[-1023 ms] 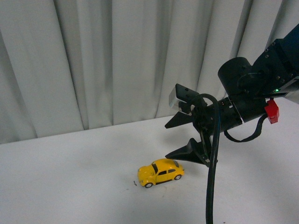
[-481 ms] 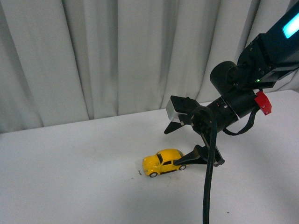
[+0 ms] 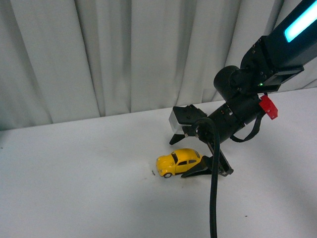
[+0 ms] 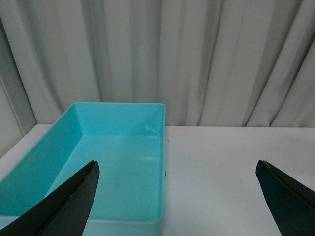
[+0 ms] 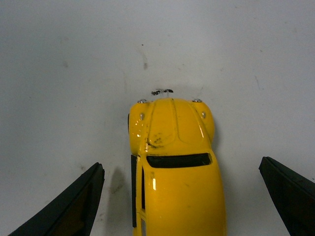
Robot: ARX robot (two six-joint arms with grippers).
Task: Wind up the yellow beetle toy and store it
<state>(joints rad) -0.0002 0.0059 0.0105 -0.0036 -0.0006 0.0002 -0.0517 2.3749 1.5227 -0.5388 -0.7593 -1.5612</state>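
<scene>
The yellow beetle toy (image 3: 179, 162) stands on its wheels on the white table (image 3: 74, 188), nose pointing left. My right gripper (image 3: 184, 154) is open and low over its rear half, one finger behind it and one in front. In the right wrist view the toy (image 5: 172, 162) lies between the two spread black fingers (image 5: 74, 206), untouched, its hood pointing away from the wrist. My left gripper (image 4: 177, 196) is open and empty, hovering beside a turquoise bin (image 4: 106, 167); it does not show in the front view.
A grey-white curtain (image 3: 124, 54) hangs along the table's far edge. The right arm's black cable (image 3: 214, 198) hangs down in front of the table. A small dark mark (image 5: 161, 91) lies on the table just ahead of the toy's nose.
My right gripper has moved down and to the left, from above and beside the toy to straddling its rear. The view has also shifted, so the toy sits a little higher and further right.
</scene>
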